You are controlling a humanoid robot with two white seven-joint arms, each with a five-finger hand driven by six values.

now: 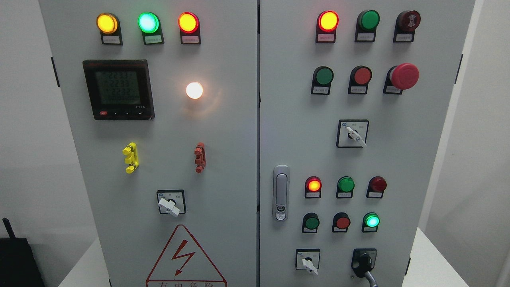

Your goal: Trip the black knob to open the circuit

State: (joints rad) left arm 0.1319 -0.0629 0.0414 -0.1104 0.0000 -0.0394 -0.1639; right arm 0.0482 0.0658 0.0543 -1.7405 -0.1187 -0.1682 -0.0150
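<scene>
The black knob (363,263) sits in a black plate at the bottom right of the grey cabinet's right door (398,167). Its handle points down and a little left. A grey curved part (371,278) shows just below the knob at the picture's bottom edge; I cannot tell what it is. Neither of my hands shows in the head view.
A white selector switch (307,263) sits left of the black knob. Above are rows of lit and unlit lamps and buttons, a red mushroom stop button (403,75), another selector (353,134) and a door latch (281,193). The left door carries a meter (118,89) and a hazard sign (185,259).
</scene>
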